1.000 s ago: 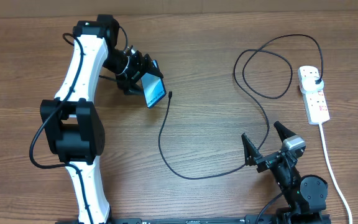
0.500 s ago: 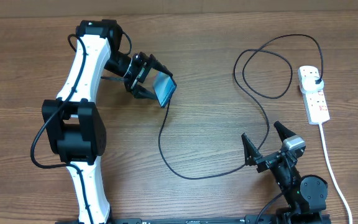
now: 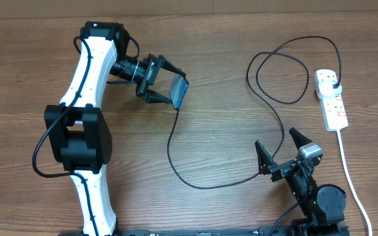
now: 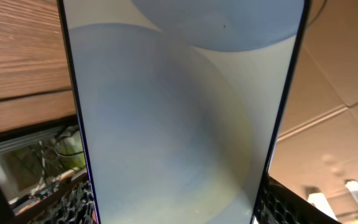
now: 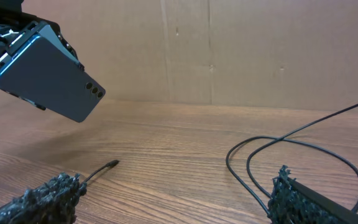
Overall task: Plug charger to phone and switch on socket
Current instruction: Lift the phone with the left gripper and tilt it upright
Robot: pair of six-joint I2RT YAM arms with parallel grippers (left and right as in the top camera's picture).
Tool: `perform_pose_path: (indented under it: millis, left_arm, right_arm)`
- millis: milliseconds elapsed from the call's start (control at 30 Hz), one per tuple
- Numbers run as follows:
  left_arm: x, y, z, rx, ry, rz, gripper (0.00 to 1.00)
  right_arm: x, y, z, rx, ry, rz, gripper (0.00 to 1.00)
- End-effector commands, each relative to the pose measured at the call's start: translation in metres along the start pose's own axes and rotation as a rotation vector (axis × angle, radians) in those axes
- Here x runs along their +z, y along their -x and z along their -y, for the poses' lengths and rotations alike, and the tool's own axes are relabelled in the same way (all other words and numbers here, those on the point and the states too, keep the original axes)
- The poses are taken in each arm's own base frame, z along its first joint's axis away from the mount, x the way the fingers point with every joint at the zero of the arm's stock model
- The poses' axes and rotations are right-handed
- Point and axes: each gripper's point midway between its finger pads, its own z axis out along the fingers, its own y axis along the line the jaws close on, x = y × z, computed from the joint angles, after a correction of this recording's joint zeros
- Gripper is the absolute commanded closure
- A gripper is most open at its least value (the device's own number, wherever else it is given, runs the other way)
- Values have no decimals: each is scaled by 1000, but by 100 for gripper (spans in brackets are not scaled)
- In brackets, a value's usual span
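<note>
While the left tool [image 3: 171,88] clamps the phone [image 3: 181,91] above the wooden table [image 3: 228,118], the right tool [image 3: 274,137] gapes wide; cardboard wall [image 5: 241,50] behind.

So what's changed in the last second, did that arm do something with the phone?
The left gripper, holding the phone, swung it slightly to the right and twisted it, so the screen that faced up now shows nearly edge-on from above. Nothing was let go or picked up. The black cable, power strip and right gripper stayed put.
</note>
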Motion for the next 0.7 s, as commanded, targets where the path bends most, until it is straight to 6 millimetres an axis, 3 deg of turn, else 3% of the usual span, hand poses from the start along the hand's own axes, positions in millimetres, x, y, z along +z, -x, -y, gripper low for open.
perform_pose_path:
  millis: [0, 367, 667]
  left_arm:
    - [-1, -16, 20, 15, -90, -63, 43]
    - [-1, -19, 18, -9, -83, -71, 41]
    - [-1, -17, 16, -8, -71, -62, 45]
  right_arm:
    - [0, -2, 0, 2, 2, 2, 0]
    - [0, -2, 0, 2, 2, 2, 0]
    - [0, -2, 0, 2, 2, 2, 0]
